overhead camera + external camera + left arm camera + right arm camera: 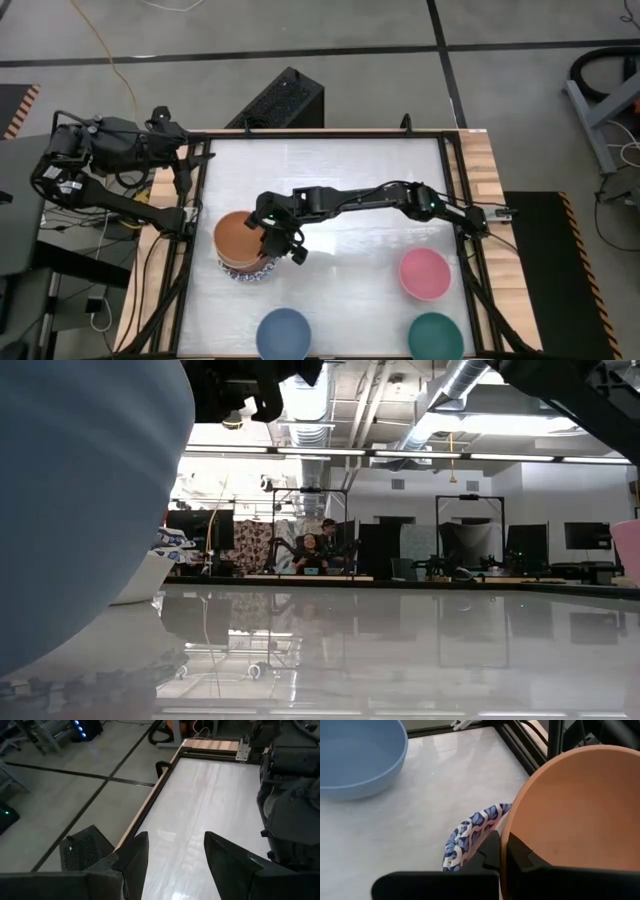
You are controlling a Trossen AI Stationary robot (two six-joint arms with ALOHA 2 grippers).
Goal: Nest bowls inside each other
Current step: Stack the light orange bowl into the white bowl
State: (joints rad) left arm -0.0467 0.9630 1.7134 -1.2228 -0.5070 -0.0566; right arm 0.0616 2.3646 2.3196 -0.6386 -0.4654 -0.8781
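Orange bowl [240, 236] tops the stack at the desk's [330, 180] left side, with a blue-patterned bowl [470, 837] under it. Right tool [281, 243] is pinched tight on the orange bowl's rim. Blue bowl and dark green bowl sit apart along the near edge, pink bowl behind the dark green one. Left tool [174, 862] is parked off the far-left corner, fingers spread, holding nothing.
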